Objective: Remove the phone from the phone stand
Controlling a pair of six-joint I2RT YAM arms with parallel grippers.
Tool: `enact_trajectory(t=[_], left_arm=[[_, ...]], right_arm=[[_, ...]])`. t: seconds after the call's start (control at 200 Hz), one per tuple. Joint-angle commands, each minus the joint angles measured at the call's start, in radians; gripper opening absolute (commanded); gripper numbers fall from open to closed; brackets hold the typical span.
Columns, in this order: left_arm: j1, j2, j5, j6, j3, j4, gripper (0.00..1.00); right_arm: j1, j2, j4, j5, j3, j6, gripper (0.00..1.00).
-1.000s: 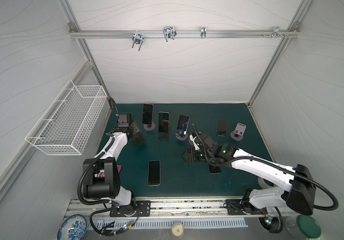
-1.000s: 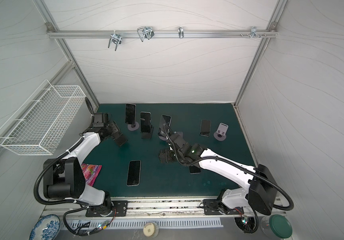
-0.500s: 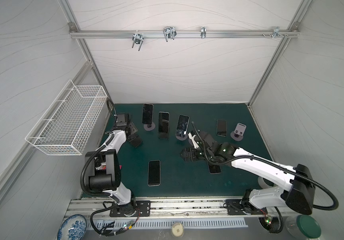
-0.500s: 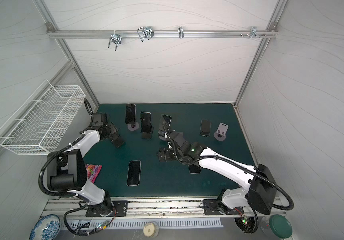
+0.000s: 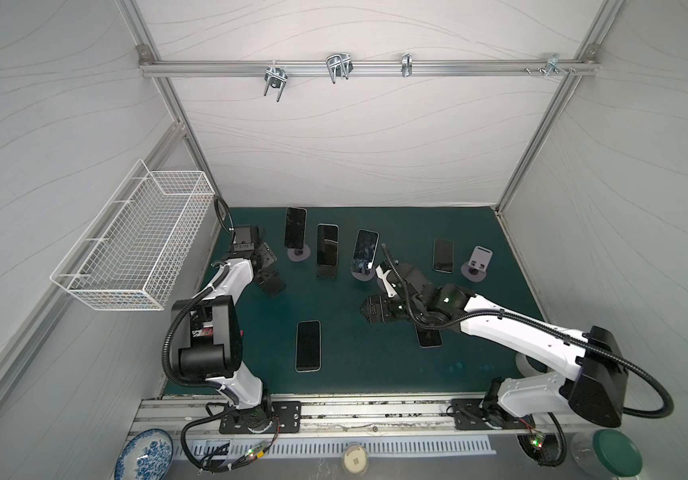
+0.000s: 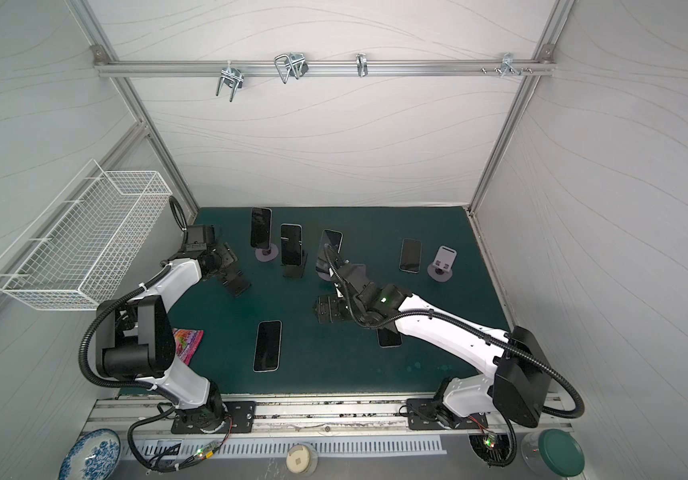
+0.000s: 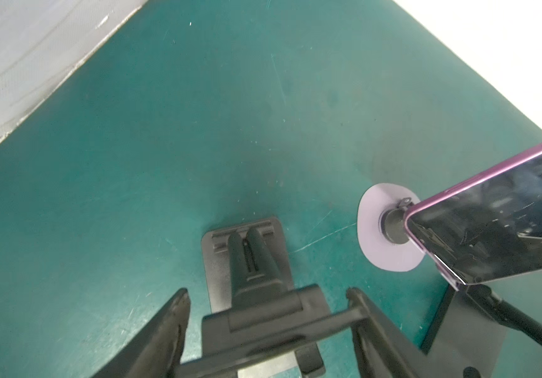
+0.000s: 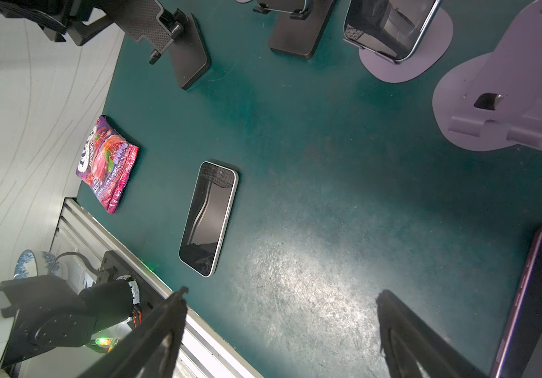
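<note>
the nearest phone (image 5: 295, 232) is leaning in its round lilac stand (image 5: 298, 254), just beside the empty black stand (image 5: 271, 283). the left gripper (image 7: 266, 291) is straddling that black stand's cradle, jaws spread wide, one finger (image 7: 371, 317) seemingly touching it; pulling away could be dragging the stand into the phone. the right gripper (image 8: 281, 294) is hovering spread and empty, well apart from the black stand. a second ago the left jaws were pressing shut; they are loosening now.

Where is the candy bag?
In a top view, the candy bag lies on the left side of the green mat, tucked beside the left arm, with the flat phone to its right.
</note>
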Motion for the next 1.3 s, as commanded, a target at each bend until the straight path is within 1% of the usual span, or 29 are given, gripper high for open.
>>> enact_trajectory(t=[0.0, 0.07, 0.36, 0.57, 0.9, 1.155, 1.295], left_arm=[[0.007, 0.015, -0.010, 0.001, 0.049, 0.023, 0.78], [0.009, 0.014, -0.008, 0.003, 0.053, 0.016, 0.77], [0.009, -0.020, -0.005, 0.009, 0.077, -0.022, 0.83], [0.007, -0.062, -0.006, 0.012, 0.087, -0.052, 0.91], [0.008, -0.152, -0.001, 0.033, 0.106, -0.118, 0.92], [0.001, -0.301, 0.035, 0.047, 0.072, -0.186, 0.92], [-0.053, -0.409, 0.002, 0.065, 0.066, -0.250, 0.92]], right_arm=[[-0.004, 0.009, -0.004, 0.015, 0.027, -0.017, 0.92], [-0.006, 0.008, -0.005, 0.015, 0.027, -0.018, 0.92], [-0.006, -0.011, -0.017, 0.006, 0.033, -0.020, 0.92], [-0.005, -0.031, -0.036, 0.002, 0.046, -0.019, 0.92], [0.008, -0.069, -0.080, 0.014, 0.068, 0.009, 0.92], [0.069, -0.084, -0.129, 0.088, 0.105, 0.027, 0.92], [0.107, -0.079, -0.179, 0.180, 0.136, 0.052, 0.92]])
